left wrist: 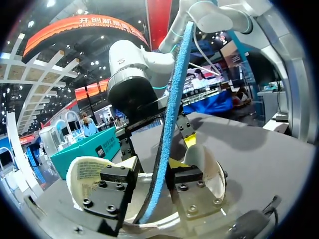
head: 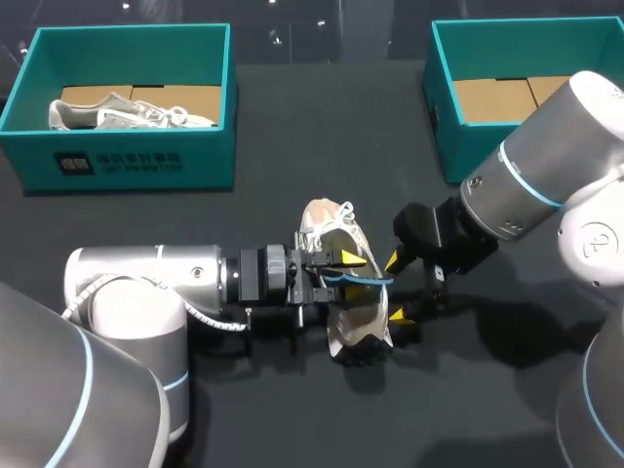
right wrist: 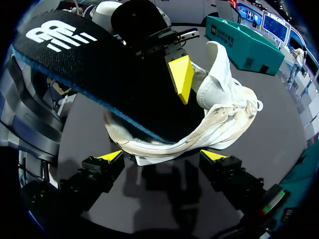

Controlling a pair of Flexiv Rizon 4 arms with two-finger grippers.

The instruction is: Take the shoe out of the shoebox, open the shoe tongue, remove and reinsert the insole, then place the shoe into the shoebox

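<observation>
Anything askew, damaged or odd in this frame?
Nothing looks damaged or spilled. The shoe stands upright on its sole, and the insole stands on edge over its opening, between the left gripper's parted fingers. That fits the insole step. The right gripper is open beside the shoe.

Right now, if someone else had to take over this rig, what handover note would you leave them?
Left gripper: opening around the insole, which is on edge with its lower end at the shoe's opening.
Right gripper: open, beside the shoe, holding nothing.
The shoe lies on the table, between the arms. The left shoebox holds a second shoe.
Done: shoe out of its box, insole at the shoe's opening.
Left: seat the insole fully, then put the shoe into the shoebox.
</observation>
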